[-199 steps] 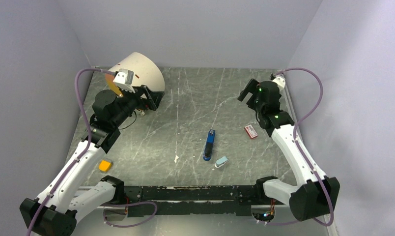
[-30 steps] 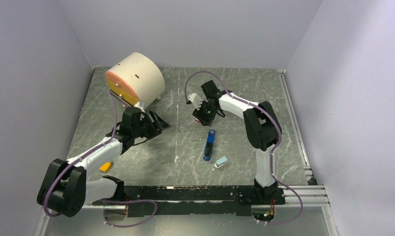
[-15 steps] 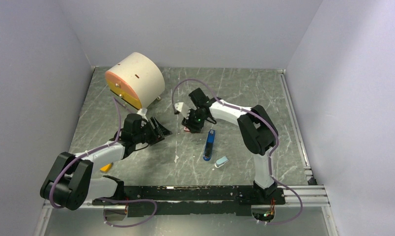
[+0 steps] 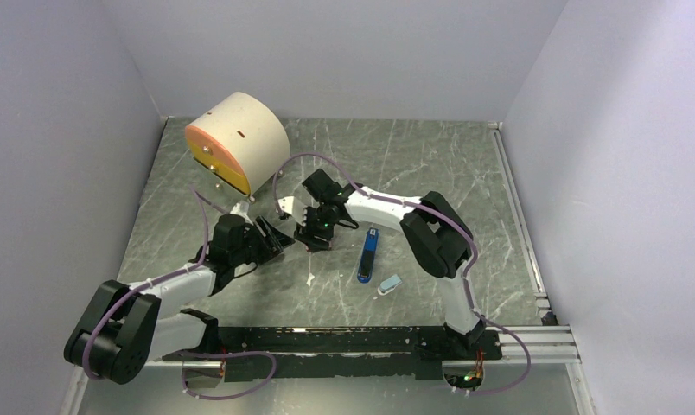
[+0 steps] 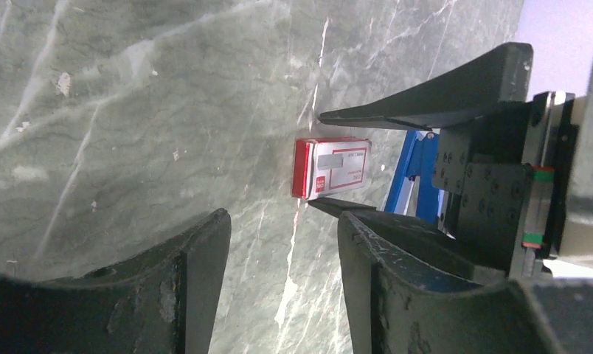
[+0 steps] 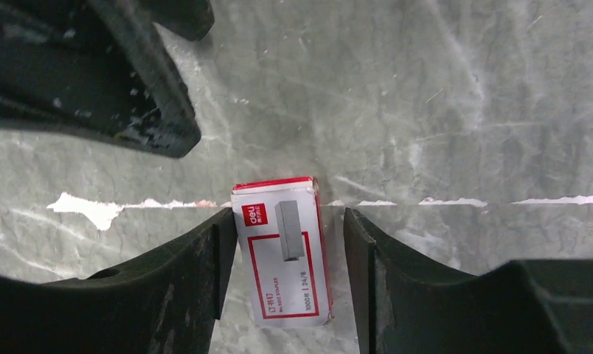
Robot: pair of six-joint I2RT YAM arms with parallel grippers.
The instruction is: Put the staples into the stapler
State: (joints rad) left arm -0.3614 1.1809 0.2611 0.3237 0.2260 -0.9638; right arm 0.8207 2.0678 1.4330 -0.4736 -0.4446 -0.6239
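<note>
Where the red-and-white box (image 6: 282,251) lies, the right pincer (image 6: 286,215) straddles it.

The blue stapler (image 4: 369,253) is seen lying flat on the grey desk (image 4: 430,164), with a small light-blue and white piece (image 4: 389,284) placed just beside its near end. The left gripper (image 4: 277,237) and the right gripper (image 4: 314,239) are held low and near each other, left of the stapler. A cream drum (image 4: 240,138) with an orange face is set at the far left.

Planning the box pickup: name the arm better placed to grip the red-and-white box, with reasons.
Right: the right end effector straddles the red-and-white box, a finger on each side. The left end effector is open, the box beyond its fingertips.
</note>
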